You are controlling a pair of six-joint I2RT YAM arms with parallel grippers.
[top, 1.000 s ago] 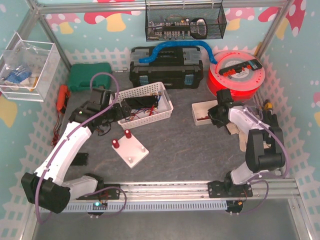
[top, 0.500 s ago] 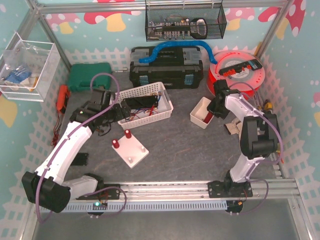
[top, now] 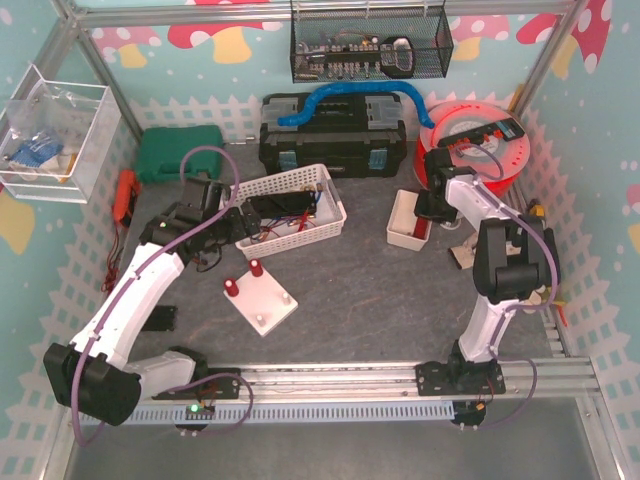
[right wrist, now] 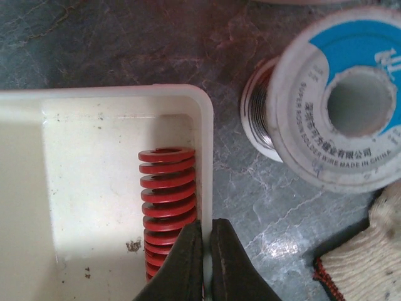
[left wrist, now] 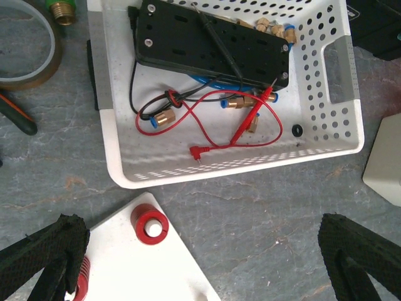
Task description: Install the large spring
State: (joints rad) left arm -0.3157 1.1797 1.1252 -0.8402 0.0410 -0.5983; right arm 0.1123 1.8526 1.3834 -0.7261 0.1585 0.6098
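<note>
Two arms stood at the near edge of a grey tabletop (top: 380, 290). The right end effector (right wrist: 203, 266) was almost fully closed. Its fingers straddled the right wall of a small white tray (right wrist: 94, 163), one inside and one outside, so that it pinched the wall itself. The large red spring (right wrist: 166, 194) lay on its side inside this tray, close along that same wall. Its near end was hidden under the inner finger, and the end effector had no hold of it. Just outside the tray's far right corner lay a spool of solder (right wrist: 341, 100). A knitted glove (right wrist: 369, 257) showed at the lower right edge of the wrist view. Seen from above, the tray sat toward the right rear of the tabletop, near a red reel (top: 450, 165).

The left end effector (left wrist: 200, 266) was spread wide and held nothing. It hung over the near side of a white perforated basket (left wrist: 326, 94), which contained a black box (left wrist: 213, 47), a red test probe (left wrist: 250, 120) and brass fittings (left wrist: 164, 117). Just in front of the basket lay a white block (left wrist: 144, 269) carrying a red-collared peg (left wrist: 150, 226), well apart from the tray.
</note>
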